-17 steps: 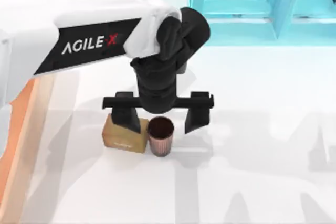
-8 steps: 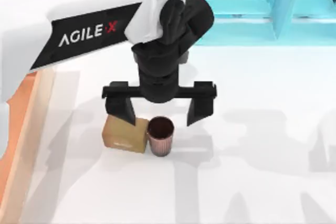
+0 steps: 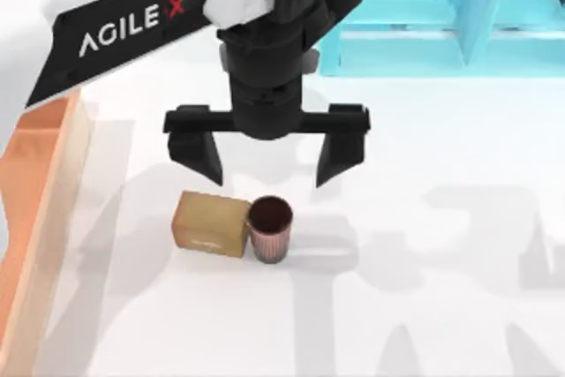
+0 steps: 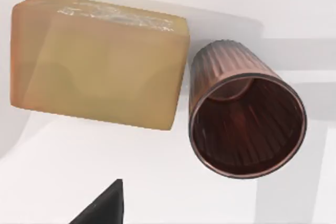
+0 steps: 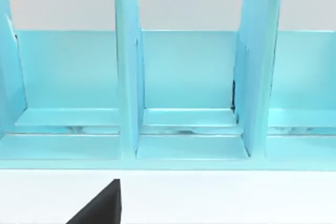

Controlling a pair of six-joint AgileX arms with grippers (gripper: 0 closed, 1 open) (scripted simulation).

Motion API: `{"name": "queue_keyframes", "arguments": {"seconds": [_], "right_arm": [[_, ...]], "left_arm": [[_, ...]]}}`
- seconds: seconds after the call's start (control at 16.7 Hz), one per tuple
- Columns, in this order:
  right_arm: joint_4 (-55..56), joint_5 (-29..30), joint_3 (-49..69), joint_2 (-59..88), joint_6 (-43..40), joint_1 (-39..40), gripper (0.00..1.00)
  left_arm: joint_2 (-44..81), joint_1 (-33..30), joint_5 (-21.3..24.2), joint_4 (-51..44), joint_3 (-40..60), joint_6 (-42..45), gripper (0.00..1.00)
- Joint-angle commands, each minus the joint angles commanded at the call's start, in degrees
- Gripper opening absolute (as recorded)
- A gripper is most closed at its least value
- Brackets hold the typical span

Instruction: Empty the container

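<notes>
My left gripper [image 3: 267, 154] hangs mid-frame, jaws spread wide and holding nothing, just above the tan block [image 3: 210, 224] and the dark-red cup [image 3: 269, 229] touching beside it on the white counter [image 3: 441, 306]. The container [image 3: 40, 209] sits along the left edge.

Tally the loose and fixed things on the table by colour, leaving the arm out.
Tan rectangular block: 1
Dark-red ribbed cup: 1
Orange-brown wooden tray with light rim: 1
Turquoise shelf-like cabinet: 1
Total: 4
</notes>
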Motion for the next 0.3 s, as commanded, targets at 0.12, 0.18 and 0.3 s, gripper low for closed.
{"name": "queue_keyframes", "arguments": {"seconds": [0.12,0.18,0.3], "right_arm": [[0.0,0.0,0.0,0.0,0.0,0.0,1.00],[0.0,0.0,0.0,0.0,0.0,0.0,1.00],[0.0,0.0,0.0,0.0,0.0,0.0,1.00]], "left_arm": [[-0.7,0.1,-0.2,-3.0,2.9,0.1,1.00],[-1.0,0.1,-0.2,-4.0,3.9,0.1,1.00],[-1.2,0.1,-0.3,-4.8,4.7,0.1,1.00]]}}
